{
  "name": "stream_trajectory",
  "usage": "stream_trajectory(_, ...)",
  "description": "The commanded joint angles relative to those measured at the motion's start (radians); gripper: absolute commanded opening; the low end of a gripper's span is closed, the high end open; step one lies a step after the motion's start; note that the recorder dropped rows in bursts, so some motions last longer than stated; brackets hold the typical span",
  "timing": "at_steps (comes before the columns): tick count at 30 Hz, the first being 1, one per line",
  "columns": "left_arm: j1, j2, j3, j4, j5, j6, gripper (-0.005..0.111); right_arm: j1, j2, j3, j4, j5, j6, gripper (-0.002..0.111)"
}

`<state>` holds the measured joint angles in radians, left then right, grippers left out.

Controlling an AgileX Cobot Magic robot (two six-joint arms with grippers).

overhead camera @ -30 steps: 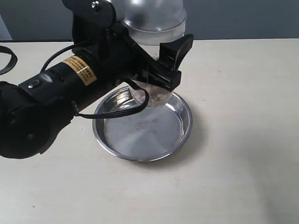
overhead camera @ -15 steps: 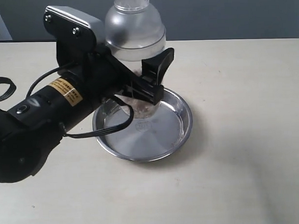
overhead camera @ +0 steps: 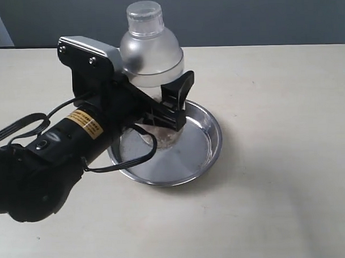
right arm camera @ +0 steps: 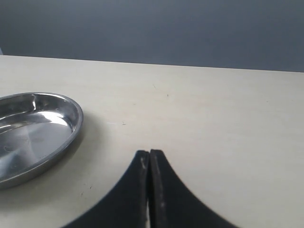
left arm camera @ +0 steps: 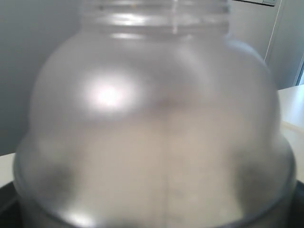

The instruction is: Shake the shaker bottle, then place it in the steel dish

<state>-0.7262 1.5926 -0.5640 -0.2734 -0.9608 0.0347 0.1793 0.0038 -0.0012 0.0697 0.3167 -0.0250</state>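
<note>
Broadly, the pale surface (overhead camera: 287,159) carried everything. Across its left side the black left arm (overhead camera: 54,161) reached in toward the middle. Right of the arm lay the steel dish (overhead camera: 210,140). The shaker bottle (overhead camera: 151,50) was held upright; whether its base touched the bottom of the pan could not be told. The left pincer (overhead camera: 163,98) was clamped around the bottle's lower body. The right pincer (right arm camera: 149,164) hung clenched, tips pressed together, above the surface and apart from the dish. Brownish granules (overhead camera: 164,134) sat at the bottle's base.
</note>
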Motion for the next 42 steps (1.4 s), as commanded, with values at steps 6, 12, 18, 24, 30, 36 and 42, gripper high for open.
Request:
stream_trajectory(6, -0.004, 0.086, -0.002, -0.036, -0.156, -0.009, 0.000, 0.000, -0.004, 0.001, -0.005, -0.010, -0.001, -0.001)
stream_trajectory(12, 0.002, 0.141, -0.002, -0.096, -0.180, -0.011, 0.000, 0.000, -0.004, 0.001, -0.005, -0.010, -0.001, -0.001)
stream_trajectory(18, 0.018, 0.176, -0.002, -0.091, -0.183, -0.035, 0.000, 0.000, -0.004, 0.001, -0.005, -0.010, -0.001, -0.001)
stream_trajectory(24, 0.029, 0.200, -0.002, -0.084, -0.217, -0.043, 0.000, 0.000, -0.004, 0.001, -0.005, -0.010, -0.001, -0.001)
stream_trajectory(30, 0.029, 0.195, -0.002, -0.012, -0.260, -0.069, 0.000, 0.000, -0.004, 0.001, -0.005, -0.010, -0.001, -0.001)
stream_trajectory(36, 0.029, 0.058, -0.053, 0.072, -0.260, -0.004, 0.000, 0.000, -0.004, 0.001, -0.005, -0.010, -0.001, -0.001)
stream_trajectory(42, 0.029, -0.060, -0.120, 0.069, -0.166, 0.092, 0.000, 0.000, -0.004, 0.001, -0.005, -0.010, -0.001, -0.001)
